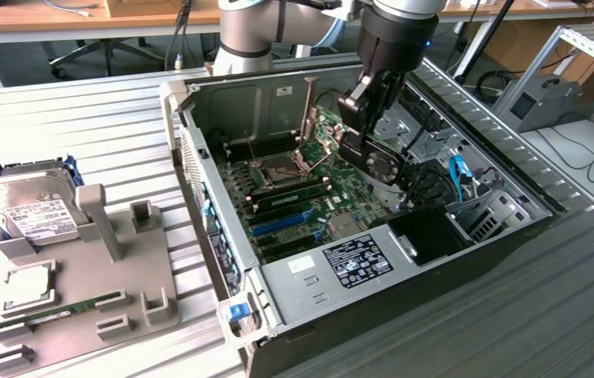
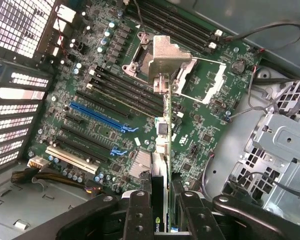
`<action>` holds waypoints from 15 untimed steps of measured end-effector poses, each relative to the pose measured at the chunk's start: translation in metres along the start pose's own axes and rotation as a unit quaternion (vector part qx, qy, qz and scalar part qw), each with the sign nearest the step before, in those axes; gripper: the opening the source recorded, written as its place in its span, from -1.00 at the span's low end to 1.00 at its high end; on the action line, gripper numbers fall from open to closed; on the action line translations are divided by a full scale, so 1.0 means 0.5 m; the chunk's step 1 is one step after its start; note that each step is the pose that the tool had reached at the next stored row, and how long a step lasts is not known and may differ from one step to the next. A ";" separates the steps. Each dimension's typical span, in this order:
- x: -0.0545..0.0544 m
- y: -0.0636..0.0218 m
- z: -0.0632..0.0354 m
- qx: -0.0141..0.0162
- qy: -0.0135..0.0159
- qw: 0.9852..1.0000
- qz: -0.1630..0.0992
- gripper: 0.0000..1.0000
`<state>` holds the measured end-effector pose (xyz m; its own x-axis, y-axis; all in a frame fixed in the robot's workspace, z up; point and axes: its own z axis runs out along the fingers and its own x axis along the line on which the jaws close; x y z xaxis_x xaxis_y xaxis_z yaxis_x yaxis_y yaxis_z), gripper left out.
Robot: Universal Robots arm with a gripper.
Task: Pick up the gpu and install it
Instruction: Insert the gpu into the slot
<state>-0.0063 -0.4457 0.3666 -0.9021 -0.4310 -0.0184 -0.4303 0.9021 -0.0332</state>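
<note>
Jaws pinch the gpu (image 2: 162,129) from both flat sides, one dark finger (image 2: 140,212) against each face, so the gripper (image 2: 162,198) is neither spread wide nor fully closed. The open computer case (image 1: 276,307) lies on its side on a slatted metal table (image 1: 87,142), and the card hangs inside the case's opening, upright on its thin edge, with its round fan (image 1: 384,167) facing the exterior camera. Its silver bracket (image 2: 165,57) points toward the case's rear wall. Below the card, on the case's floor, is the green motherboard (image 2: 205,125). The card stands over the board's middle, roughly between the open CPU socket (image 1: 276,169) and the case's metal drive cage (image 2: 280,150). A long blue slot (image 2: 97,117) on the same board lies bare, off to one side of the card rather than under it (whether the card's lower edge touches the board or any slot cannot be told). A blue cable (image 1: 457,169) curls inside the case near the drive cage. Outside the case, well apart on the exterior view's left, a grey tray (image 1: 139,315) holds a silver labelled hard drive (image 1: 29,213), a square processor chip (image 1: 29,283) and a narrow green RAM stick (image 1: 61,309).
</note>
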 end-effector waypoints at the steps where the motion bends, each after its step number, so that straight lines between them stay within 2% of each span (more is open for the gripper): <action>1: 0.000 0.000 0.000 0.000 0.000 1.000 -0.001 -0.48; 15: 0.000 0.000 0.000 0.000 -0.001 1.000 -0.015 -0.48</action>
<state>-0.0063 -0.4457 0.3666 -0.8889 -0.4577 -0.0185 -0.4570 0.8889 -0.0332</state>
